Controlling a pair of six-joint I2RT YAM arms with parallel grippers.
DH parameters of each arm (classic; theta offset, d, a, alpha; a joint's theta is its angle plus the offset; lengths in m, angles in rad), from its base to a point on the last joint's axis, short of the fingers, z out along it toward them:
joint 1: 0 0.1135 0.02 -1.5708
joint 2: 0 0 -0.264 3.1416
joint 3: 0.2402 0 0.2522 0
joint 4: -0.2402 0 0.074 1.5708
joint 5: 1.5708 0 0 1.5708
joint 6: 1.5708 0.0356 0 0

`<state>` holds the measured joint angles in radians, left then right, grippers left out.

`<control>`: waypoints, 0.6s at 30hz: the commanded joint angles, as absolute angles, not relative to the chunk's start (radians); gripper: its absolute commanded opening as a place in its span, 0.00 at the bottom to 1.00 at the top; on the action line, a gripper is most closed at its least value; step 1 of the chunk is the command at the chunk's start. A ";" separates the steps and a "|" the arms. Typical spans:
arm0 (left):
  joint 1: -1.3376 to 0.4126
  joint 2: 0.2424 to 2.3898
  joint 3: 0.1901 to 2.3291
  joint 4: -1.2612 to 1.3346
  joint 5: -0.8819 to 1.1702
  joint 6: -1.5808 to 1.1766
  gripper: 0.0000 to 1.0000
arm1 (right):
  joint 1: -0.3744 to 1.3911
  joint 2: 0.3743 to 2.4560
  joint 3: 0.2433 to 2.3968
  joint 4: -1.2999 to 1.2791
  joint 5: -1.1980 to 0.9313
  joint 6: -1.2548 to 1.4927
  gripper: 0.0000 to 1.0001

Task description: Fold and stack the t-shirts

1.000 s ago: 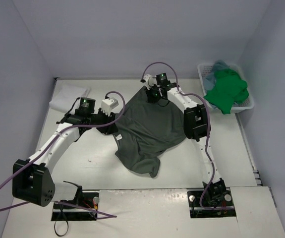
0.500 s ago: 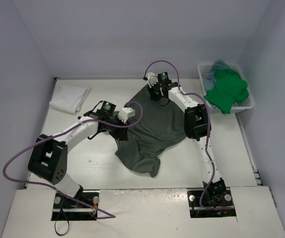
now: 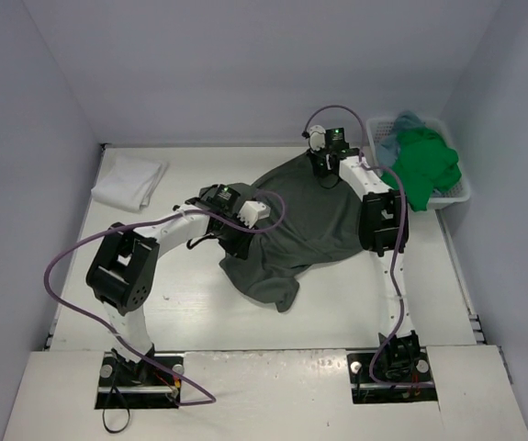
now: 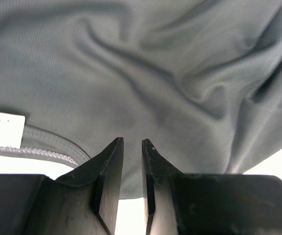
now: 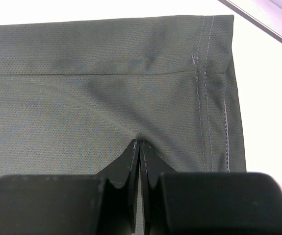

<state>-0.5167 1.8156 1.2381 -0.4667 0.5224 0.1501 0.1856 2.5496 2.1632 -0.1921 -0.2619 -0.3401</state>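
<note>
We're at the spread-out stage w/ the dark grey t-shirt (image 3: 309,220) – it lies rumpled in the middle of the table (image 3: 153,303), not yet flat, no fold made that we can see. The right gripper (image 5: 139,143) has its claw pressed together on the shirt's far side, near the basket (image 3: 462,191); it pinches a bit of cloth close to a stitched hem (image 5: 204,98), and the fabric puckers right at the tips. The left gripper (image 4: 131,142) sits low at the shirt's near-left edge, beside the collar seam and its white label (image 4: 2,128). Its claw stands a little spread, w/ a narrow gap and nothing between the fingers as far as we can tell. A white t-shirt (image 3: 128,180) lies folded at the far left, well apart, so we judge approx. one shirt done; the green t-shirt (image 3: 421,167) and the teal-blue t-shirt (image 3: 409,121) are heaped in the basket. Next, we reckon the left claw needs a firm bite on the edge in front of it – then both arms must draw apart to pull the cloth taut and flat before any fold.
</note>
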 commanded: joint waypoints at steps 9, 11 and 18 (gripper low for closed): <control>-0.520 1.858 1.335 -0.508 0.411 0.198 0.16 | 0.083 2.402 2.031 -0.229 -0.235 -0.322 0.00; -0.520 1.862 1.335 -0.508 0.405 0.201 0.16 | 0.065 2.390 2.007 -0.229 -0.258 -0.321 0.00; -0.518 1.897 1.353 -0.531 0.397 0.204 0.16 | 0.037 2.362 1.979 -0.226 -0.290 -0.321 0.00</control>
<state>-0.5175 1.9064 1.2957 -0.5079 0.4095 0.1833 0.0456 2.4401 1.9907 -0.1925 -0.2783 -0.3317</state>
